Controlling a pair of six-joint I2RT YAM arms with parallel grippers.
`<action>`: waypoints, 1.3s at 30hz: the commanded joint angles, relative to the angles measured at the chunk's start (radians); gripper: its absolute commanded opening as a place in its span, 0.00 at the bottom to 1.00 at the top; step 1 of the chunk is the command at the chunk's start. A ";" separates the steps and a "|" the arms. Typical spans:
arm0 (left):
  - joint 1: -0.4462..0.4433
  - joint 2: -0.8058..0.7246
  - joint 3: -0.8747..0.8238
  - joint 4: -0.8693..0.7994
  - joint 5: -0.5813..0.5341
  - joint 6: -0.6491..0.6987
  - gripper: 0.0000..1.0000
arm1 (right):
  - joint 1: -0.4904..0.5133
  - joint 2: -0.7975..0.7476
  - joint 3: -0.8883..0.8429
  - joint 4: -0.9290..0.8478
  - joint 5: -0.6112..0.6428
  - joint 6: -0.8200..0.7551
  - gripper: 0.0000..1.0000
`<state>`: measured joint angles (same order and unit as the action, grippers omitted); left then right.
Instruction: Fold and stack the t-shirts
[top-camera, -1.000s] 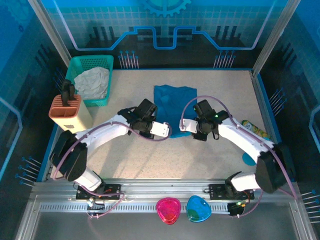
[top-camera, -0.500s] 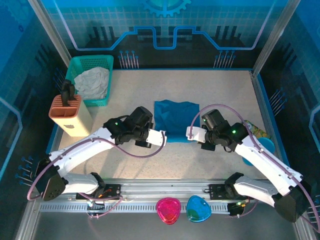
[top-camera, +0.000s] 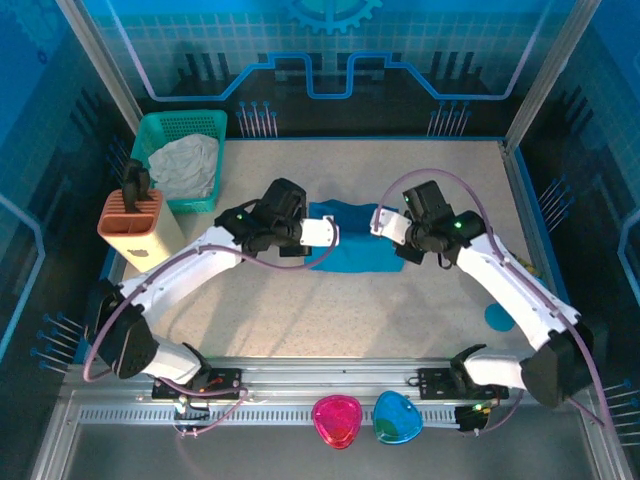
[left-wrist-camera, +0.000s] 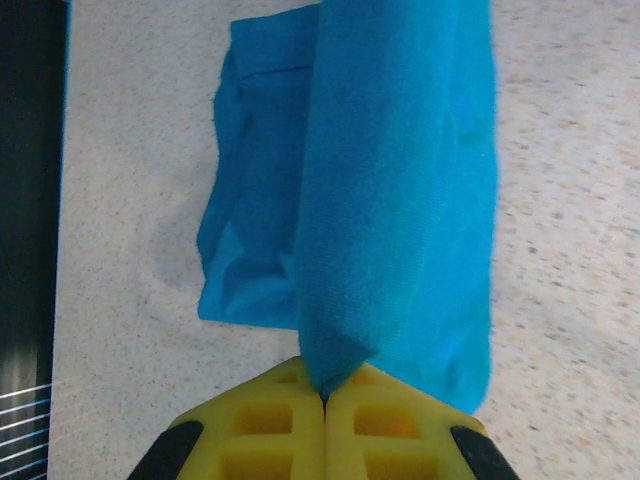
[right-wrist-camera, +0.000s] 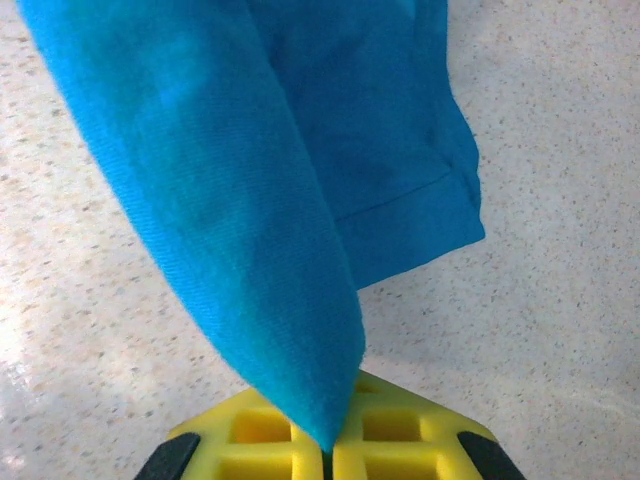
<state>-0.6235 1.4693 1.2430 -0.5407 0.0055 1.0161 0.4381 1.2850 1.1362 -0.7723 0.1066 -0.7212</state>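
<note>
- The teal-blue t-shirt (top-camera: 350, 255) lies partly folded near the middle of the speckled table (top-camera: 300, 320), between the two arms.
- The left gripper (left-wrist-camera: 323, 398) is closed on an edge of the t-shirt. Its yellow fingers (left-wrist-camera: 270, 430) meet with a pinch of fabric between them. A fold of cloth runs away from that pinch, raised over the layers lying flat on the table.
- The right gripper (right-wrist-camera: 328, 450) is likewise clamped on a corner of the t-shirt. Cloth stretches away from its fingertips, and a hemmed layer lies flat on the table below.
- Seen from overhead, the grippers stand at the t-shirt's left and right sides, facing each other.
- A green basket (top-camera: 185, 120) holding white cloth (top-camera: 188, 165) sits at the far-left corner, well apart from the t-shirt.
</note>
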 joint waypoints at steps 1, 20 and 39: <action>0.036 0.070 0.068 0.064 0.002 -0.040 0.00 | -0.040 0.080 0.052 0.041 -0.053 -0.030 0.00; 0.137 0.494 0.315 0.222 -0.068 -0.092 0.00 | -0.185 0.560 0.282 0.177 -0.094 -0.031 0.00; 0.163 0.618 0.236 0.612 -0.197 -0.126 0.64 | -0.209 0.702 0.266 0.476 0.065 0.192 0.48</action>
<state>-0.4690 2.1162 1.5162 -0.0685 -0.1421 0.9085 0.2455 1.9995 1.4052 -0.3698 0.1162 -0.6231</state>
